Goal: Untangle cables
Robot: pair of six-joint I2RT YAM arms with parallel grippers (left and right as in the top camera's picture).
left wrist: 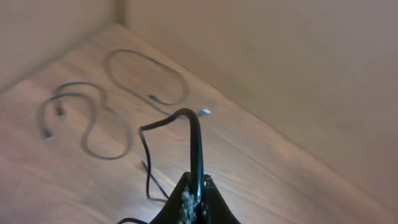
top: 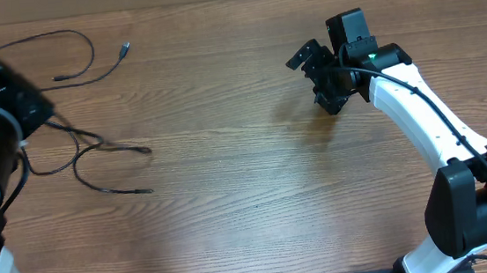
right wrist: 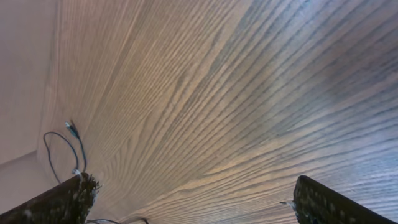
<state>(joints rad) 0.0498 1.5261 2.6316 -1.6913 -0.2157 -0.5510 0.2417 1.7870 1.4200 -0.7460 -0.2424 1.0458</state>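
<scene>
I am gripping one cable [left wrist: 196, 143] in the closed jaws of the left gripper [left wrist: 194, 190], its length arching up and forward from them toward the other cables [top: 121, 147] lying ahead, while the right gripper [right wrist: 199, 202] is hanging wide open, empty, well apart from all cables.

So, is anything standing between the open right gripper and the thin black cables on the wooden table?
Nothing visible does. Only the brown wooden tabletop lies between the black two-finger right gripper and the thin black cables at the table's left side.
</scene>
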